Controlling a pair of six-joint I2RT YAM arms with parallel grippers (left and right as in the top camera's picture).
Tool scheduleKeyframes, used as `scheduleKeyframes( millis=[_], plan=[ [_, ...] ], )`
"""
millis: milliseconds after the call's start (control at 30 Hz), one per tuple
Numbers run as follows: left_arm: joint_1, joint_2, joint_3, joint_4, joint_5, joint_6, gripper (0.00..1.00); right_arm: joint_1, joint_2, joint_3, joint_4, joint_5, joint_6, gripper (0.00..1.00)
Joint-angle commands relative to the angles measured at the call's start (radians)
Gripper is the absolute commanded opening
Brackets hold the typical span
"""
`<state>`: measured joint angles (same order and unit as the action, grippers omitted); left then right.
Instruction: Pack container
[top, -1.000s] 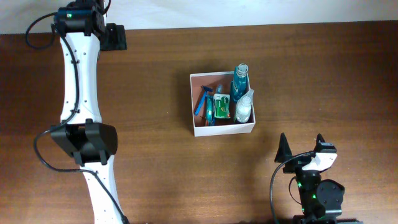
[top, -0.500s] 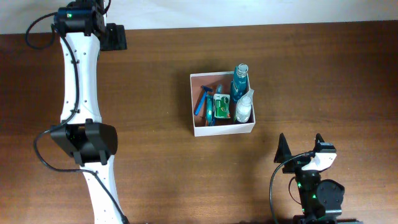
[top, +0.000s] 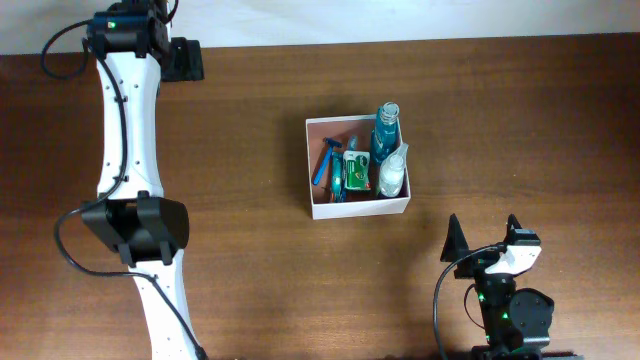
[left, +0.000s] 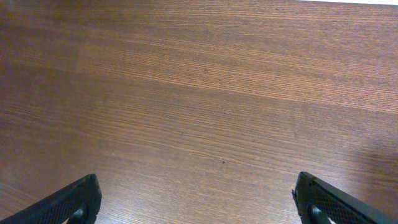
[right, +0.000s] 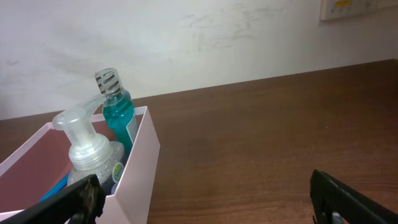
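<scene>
The container (top: 360, 207), a square white-walled box with a pinkish-brown floor, sits at mid-table. In it are a blue bottle (top: 386, 128), a clear pump bottle (top: 393, 174), a green packet (top: 357, 170) and a blue razor (top: 326, 160). My right gripper (top: 485, 238) stands open below and to the right of the box, apart from it. In the right wrist view the container (right: 140, 163) is at the left, with the blue bottle (right: 118, 112) and pump bottle (right: 87, 149) rising from it. My left gripper (top: 186, 60) is at the far left corner, open over bare wood (left: 196, 205).
The dark wooden table (top: 250, 250) ends at a pale wall along its far edge (top: 400, 20). A wall plate (right: 348, 7) shows behind the table in the right wrist view. The left arm's white links (top: 125, 130) run down the table's left side.
</scene>
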<state>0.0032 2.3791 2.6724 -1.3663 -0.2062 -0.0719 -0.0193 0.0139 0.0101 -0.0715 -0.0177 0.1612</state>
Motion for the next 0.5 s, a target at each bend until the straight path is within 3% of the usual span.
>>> scheduleKeyframes(
  millis=[0,467],
  plan=[
    [0.003,-0.004,0.012,0.0,0.007,0.005,0.99,-0.006,-0.011,-0.005,-0.004,-0.016,0.008,0.98],
    [0.003,-0.004,0.012,-0.004,0.0,0.01,0.99,-0.006,-0.011,-0.005,-0.004,-0.016,0.008,0.98]
  ],
)
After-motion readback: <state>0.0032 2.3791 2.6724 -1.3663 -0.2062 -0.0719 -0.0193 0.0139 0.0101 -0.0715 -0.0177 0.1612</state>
